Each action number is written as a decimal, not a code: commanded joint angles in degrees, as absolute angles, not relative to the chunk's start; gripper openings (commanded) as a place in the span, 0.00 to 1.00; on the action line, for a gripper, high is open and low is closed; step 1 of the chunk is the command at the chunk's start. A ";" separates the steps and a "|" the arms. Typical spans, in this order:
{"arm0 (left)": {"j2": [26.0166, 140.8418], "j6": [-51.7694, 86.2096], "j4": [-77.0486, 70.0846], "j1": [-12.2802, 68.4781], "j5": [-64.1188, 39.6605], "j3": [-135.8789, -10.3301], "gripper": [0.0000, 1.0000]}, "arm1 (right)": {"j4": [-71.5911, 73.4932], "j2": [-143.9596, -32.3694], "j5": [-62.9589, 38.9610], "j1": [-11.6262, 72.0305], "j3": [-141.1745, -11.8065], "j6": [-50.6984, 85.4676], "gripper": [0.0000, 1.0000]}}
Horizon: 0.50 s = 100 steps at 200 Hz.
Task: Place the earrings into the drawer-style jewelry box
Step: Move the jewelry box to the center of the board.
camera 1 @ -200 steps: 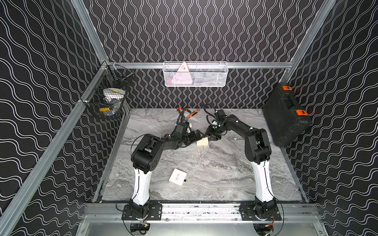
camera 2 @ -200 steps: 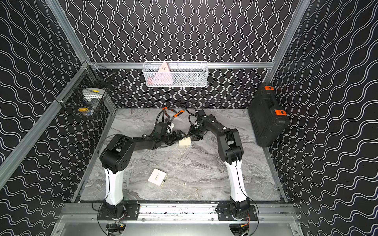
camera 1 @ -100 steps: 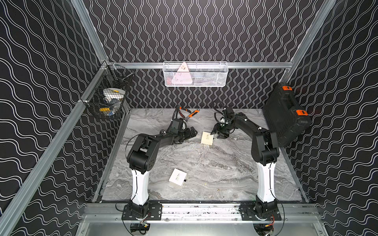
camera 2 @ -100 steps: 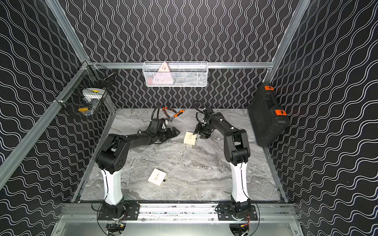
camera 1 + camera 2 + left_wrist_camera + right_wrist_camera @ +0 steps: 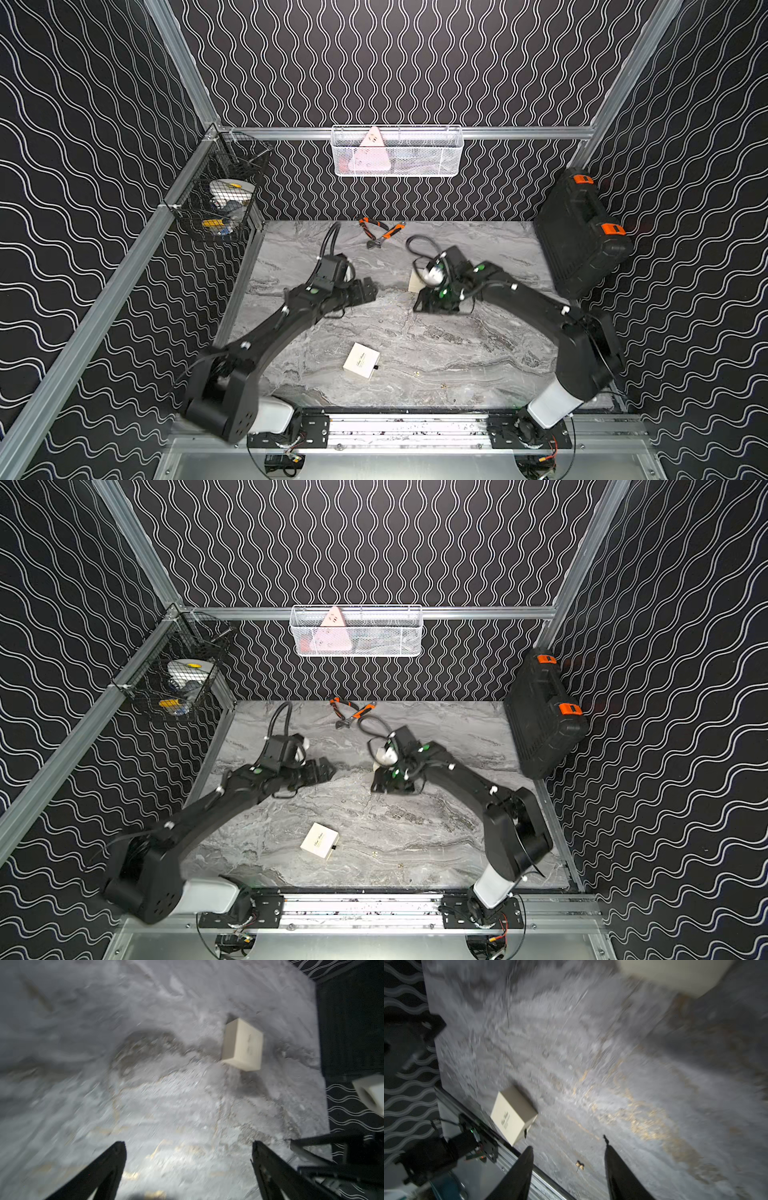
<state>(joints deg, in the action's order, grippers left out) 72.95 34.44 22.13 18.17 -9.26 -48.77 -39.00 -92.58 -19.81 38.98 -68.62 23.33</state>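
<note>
Two gold earrings lie on the table near the jewelry box, on its pull-tab side; not inside. Right gripper spread, empty, hovering behind the box; left gripper wide apart, empty, also behind it; second cream box farther back.

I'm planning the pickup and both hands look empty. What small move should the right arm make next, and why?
Probably ease the right hand down toward an earring on the table: its fingers stand apart with nothing between them, and its wrist view shows that gold piece lying just ahead, near the front cream box.
</note>
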 commanded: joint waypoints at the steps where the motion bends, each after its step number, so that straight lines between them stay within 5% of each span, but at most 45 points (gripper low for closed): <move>1: 64.70 36.92 32.60 18.12 -3.38 -42.41 0.99 | -33.95 -89.30 -12.56 47.04 -63.45 23.55 0.56; 32: 57.80 44.00 28.63 18.34 -9.92 -30.71 0.99 | -29.89 -88.24 -9.05 56.14 -59.60 24.05 0.56; 100: 49.35 49.14 23.30 21.74 -19.56 -24.02 0.99 | -24.73 -87.65 -9.39 56.87 -55.04 27.80 0.55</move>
<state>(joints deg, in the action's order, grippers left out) 50.26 46.57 25.74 20.84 -15.92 -24.73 -28.29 -88.29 -9.78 56.90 -56.14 25.23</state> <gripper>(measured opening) 0.986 0.553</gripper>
